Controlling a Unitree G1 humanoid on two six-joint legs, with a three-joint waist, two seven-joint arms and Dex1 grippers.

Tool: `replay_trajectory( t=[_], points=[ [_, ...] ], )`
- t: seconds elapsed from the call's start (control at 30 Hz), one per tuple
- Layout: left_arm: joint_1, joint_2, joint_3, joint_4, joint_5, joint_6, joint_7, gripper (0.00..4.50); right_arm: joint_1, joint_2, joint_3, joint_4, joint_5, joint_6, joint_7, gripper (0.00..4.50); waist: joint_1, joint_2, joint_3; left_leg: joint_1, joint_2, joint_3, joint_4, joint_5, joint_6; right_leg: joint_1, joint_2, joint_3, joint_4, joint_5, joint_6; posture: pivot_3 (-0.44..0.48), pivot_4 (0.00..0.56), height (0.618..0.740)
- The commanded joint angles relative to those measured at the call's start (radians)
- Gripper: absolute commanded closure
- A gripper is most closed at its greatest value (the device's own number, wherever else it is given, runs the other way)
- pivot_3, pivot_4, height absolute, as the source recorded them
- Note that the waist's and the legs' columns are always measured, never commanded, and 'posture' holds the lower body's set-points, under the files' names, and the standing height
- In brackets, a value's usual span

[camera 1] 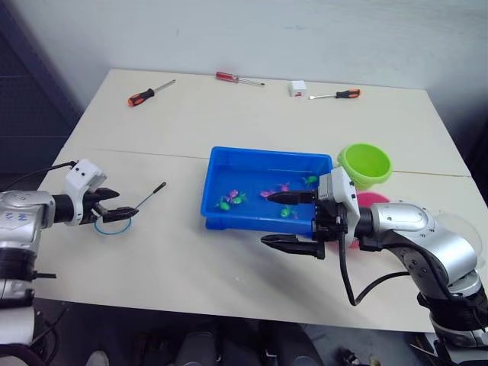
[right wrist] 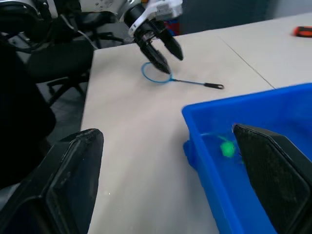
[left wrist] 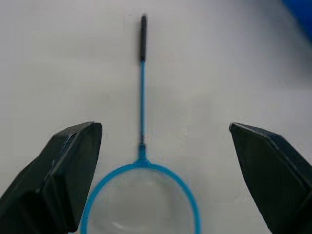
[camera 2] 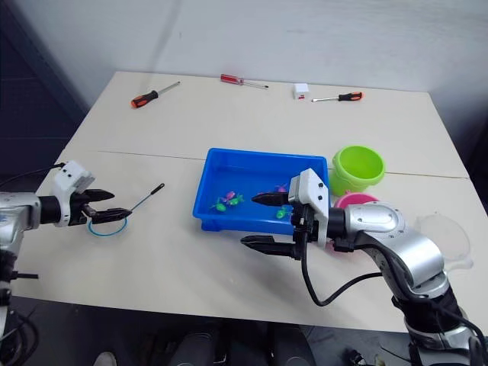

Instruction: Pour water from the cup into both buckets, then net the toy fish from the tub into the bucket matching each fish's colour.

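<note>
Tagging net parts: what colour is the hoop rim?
Blue, matching the thin shaft; the net shows best in the left wrist view.

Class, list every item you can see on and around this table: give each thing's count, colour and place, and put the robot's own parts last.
tub: one, bright blue, table centre.
toy fish: several, pink and green, inside the tub.
green bucket: one, lime, beside the tub's right end.
pink bucket: one, partly hidden behind the right arm.
cup: one, clear, right table edge.
net: one, blue hoop, black grip, lying flat left of the tub.
screwdrivers: three, red or orange handles, far edge.
small box: one, white, far edge.
left gripper: open, over the net's hoop.
right gripper: open, at the tub's near right corner.
</note>
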Motion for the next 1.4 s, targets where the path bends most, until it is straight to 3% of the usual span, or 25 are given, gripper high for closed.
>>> replay_trajectory(
  t=[0.03, 0.2, 0.4, 0.5, 0.77, 0.8, 0.87, 0.97, 1.1, 1.17, 1.23, 1.4],
  points=[
    [-0.138, -0.049, -0.069, 0.238, 0.122, -0.123, 0.077, 0.00, 0.037, -0.005, -0.056, -0.087, 0.003, -0.004, -0.061, 0.01, 0.007, -0.001, 0.000, -0.001, 0.000, 0.000, 0.001, 0.000, 0.000, 0.000, 0.000, -0.001, 0.000, 0.000, 0.000, 0.000, 0.150, 0.740],
    [-0.265, -0.139, -0.106, 0.434, 0.181, -0.224, 0.089, 0.00, 0.098, -0.011, -0.112, -0.147, 0.029, 0.017, -0.126, 0.01, 0.010, -0.002, 0.000, -0.008, 0.001, -0.002, 0.011, 0.002, 0.002, -0.001, 0.000, -0.002, 0.001, 0.002, 0.004, 0.000, 0.150, 0.740],
    [-0.313, -0.206, -0.123, 0.573, 0.252, -0.318, 0.190, 0.00, 0.137, -0.015, -0.132, -0.191, 0.036, 0.034, -0.168, 0.01, 0.019, -0.002, 0.000, -0.008, 0.000, -0.002, 0.012, 0.004, 0.004, -0.001, -0.002, -0.001, 0.001, 0.004, 0.007, 0.000, 0.150, 0.740],
    [-0.326, -0.225, -0.114, 0.595, 0.261, -0.345, 0.219, 0.75, 0.139, -0.026, -0.139, -0.203, 0.041, 0.043, -0.176, 0.00, 0.030, -0.002, 0.000, -0.006, 0.000, -0.002, 0.012, 0.005, 0.002, -0.001, -0.002, -0.001, 0.001, 0.004, 0.007, 0.000, 0.150, 0.740],
    [-0.323, -0.220, -0.068, 0.594, 0.219, -0.327, 0.129, 4.23, 0.090, -0.074, -0.141, -0.167, 0.069, 0.061, -0.147, 0.00, 0.025, -0.002, -0.001, -0.003, 0.000, -0.001, 0.012, 0.008, 0.001, 0.000, -0.002, -0.001, 0.004, 0.004, 0.007, 0.000, 0.150, 0.740],
    [-0.323, -0.212, -0.059, 0.587, 0.215, -0.335, 0.133, 4.48, 0.080, -0.080, -0.139, -0.161, 0.078, 0.066, -0.138, 0.00, 0.026, -0.002, -0.001, -0.003, 0.000, -0.001, 0.012, 0.008, 0.001, 0.000, -0.002, -0.001, 0.004, 0.004, 0.007, 0.000, 0.150, 0.740],
    [-0.325, -0.189, -0.036, 0.553, 0.196, -0.337, 0.084, 4.48, 0.061, -0.098, -0.130, -0.155, 0.087, 0.071, -0.109, 0.00, 0.027, -0.002, 0.000, -0.004, 0.000, -0.002, 0.011, 0.008, 0.001, -0.001, -0.002, -0.001, 0.003, 0.004, 0.007, 0.000, 0.150, 0.740],
    [-0.310, -0.142, 0.019, 0.339, 0.086, -0.268, -0.144, 4.48, 0.028, -0.122, -0.123, -0.145, 0.087, 0.068, -0.081, 0.00, 0.026, -0.003, 0.000, -0.007, 0.000, -0.002, 0.011, 0.009, 0.001, -0.003, -0.002, -0.001, 0.004, 0.004, 0.007, 0.000, 0.150, 0.740],
    [-0.145, -0.070, 0.035, -0.215, -0.076, -0.069, -0.337, 4.48, -0.013, -0.134, -0.127, -0.131, 0.099, 0.066, -0.058, 0.00, 0.026, -0.003, 0.000, -0.012, 0.000, -0.003, 0.012, 0.009, 0.001, -0.004, -0.002, -0.002, 0.003, 0.004, 0.007, 0.000, 0.150, 0.740],
    [-0.066, -0.050, 0.019, -0.523, -0.158, 0.045, -0.363, 4.48, -0.058, -0.124, -0.120, -0.117, 0.122, 0.079, -0.050, 0.00, 0.026, -0.002, 0.000, -0.011, 0.000, -0.004, 0.012, 0.008, 0.001, -0.003, -0.003, -0.001, 0.002, 0.004, 0.007, 0.000, 0.150, 0.740],
    [-0.033, -0.057, -0.026, -0.710, -0.178, 0.088, -0.356, 4.48, -0.104, -0.116, -0.102, -0.101, 0.136, 0.091, -0.039, 0.00, 0.030, -0.001, -0.001, -0.010, 0.000, -0.004, 0.012, 0.008, 0.001, -0.001, -0.003, -0.001, 0.001, 0.004, 0.007, 0.000, 0.150, 0.740],
    [-0.057, -0.138, -0.171, -0.823, -0.076, -0.034, -0.299, 4.48, -0.213, -0.116, 0.005, -0.030, 0.052, 0.081, 0.005, 0.00, 0.026, -0.001, -0.001, -0.008, -0.001, -0.005, 0.013, 0.009, 0.001, 0.000, -0.002, -0.001, 0.000, 0.004, 0.007, 0.000, 0.150, 0.740]
  ],
)
